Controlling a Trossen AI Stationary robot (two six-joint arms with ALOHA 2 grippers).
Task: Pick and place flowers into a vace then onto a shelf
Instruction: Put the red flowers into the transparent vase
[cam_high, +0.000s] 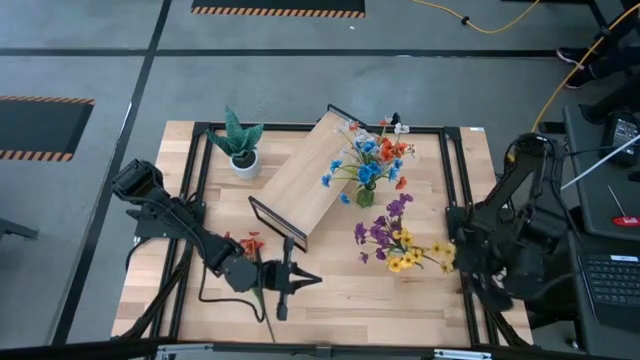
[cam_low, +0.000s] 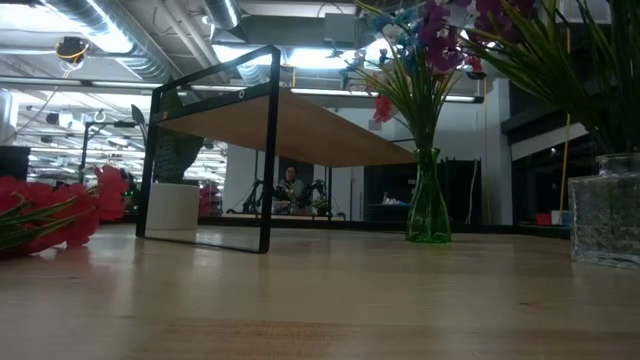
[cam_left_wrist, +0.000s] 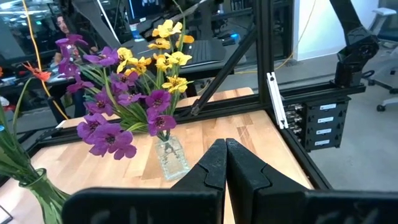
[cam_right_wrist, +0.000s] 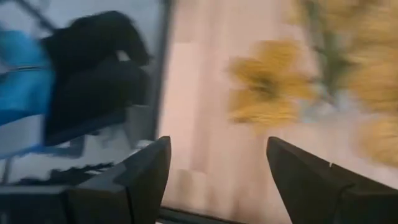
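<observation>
**Left gripper clenched and empty; right gripper released at table edge**

The left gripper (cam_high: 300, 282) is hovering near the table's front edge, its fingers (cam_left_wrist: 214, 163) pressing together with nothing between them. Red flowers (cam_high: 251, 244) are lying on the table (cam_high: 390, 300) just beside that arm. The right gripper (cam_high: 452, 255) is moving quickly at the right edge, jaws spread and empty, near purple and yellow flowers (cam_high: 395, 240) standing in a clear vase (cam_left_wrist: 171, 158). The green vace (cam_high: 366, 195), holding blue and orange blossoms, is standing beside the shelf (cam_high: 305, 175).

A robotics lab or industrial workshop: grey concrete floor (cam_high: 300, 80) with hazard-striped markings (cam_high: 278, 11), exposed ceiling ducts (cam_low: 130, 45), a yellow cable (cam_high: 560, 85), and a laptop (cam_high: 610, 280) beside the black-framed workbench (cam_high: 200, 290)
</observation>
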